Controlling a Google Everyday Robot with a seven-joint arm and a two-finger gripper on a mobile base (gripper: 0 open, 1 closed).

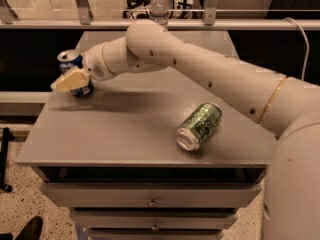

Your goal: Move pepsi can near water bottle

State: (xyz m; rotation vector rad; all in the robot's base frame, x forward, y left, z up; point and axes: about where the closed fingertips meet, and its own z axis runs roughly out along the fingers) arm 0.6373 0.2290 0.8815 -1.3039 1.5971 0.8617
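The pepsi can (69,62) is dark blue with a silver top and stands upright at the table's far left edge. My gripper (70,80) reaches in from the right and sits right at the can, covering its lower front. The water bottle (159,7) is clear with a white cap and stands at the table's far edge, behind my arm, with only its upper part showing. The can and the bottle are well apart.
A green patterned can (200,126) lies on its side on the right front of the grey table (110,134). My arm (210,69) spans the table's back from the right. A drawer front (150,199) sits below, and a rail (250,24) runs behind the table.
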